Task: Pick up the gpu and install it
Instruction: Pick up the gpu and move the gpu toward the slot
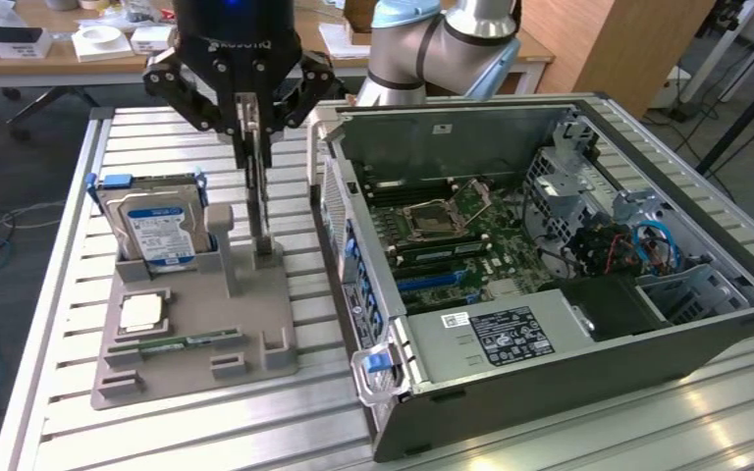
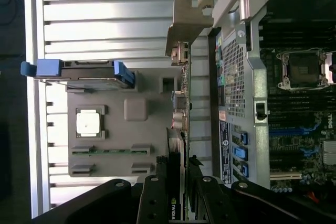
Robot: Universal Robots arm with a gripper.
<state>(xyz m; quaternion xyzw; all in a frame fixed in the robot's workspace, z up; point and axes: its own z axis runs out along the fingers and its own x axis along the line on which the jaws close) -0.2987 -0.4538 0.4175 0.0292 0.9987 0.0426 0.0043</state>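
On the exterior view's left, a blue-labelled silver hard drive stands in the grey tray | centre: our black gripper has its jaws pinching the thin black gpu card, upright in its slot | right: open dark computer case | step: pickup; we judge it calls for a straight-up lift.

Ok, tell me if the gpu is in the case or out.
Out: the gpu stands on edge in the gray holder beside the open case, gripper at its top.

Black gripper and dark gpu above a grey tray. On the tray, a silver hard drive with blue-white label. Beside the tray, a green motherboard; beneath, a silver ribbed surface.
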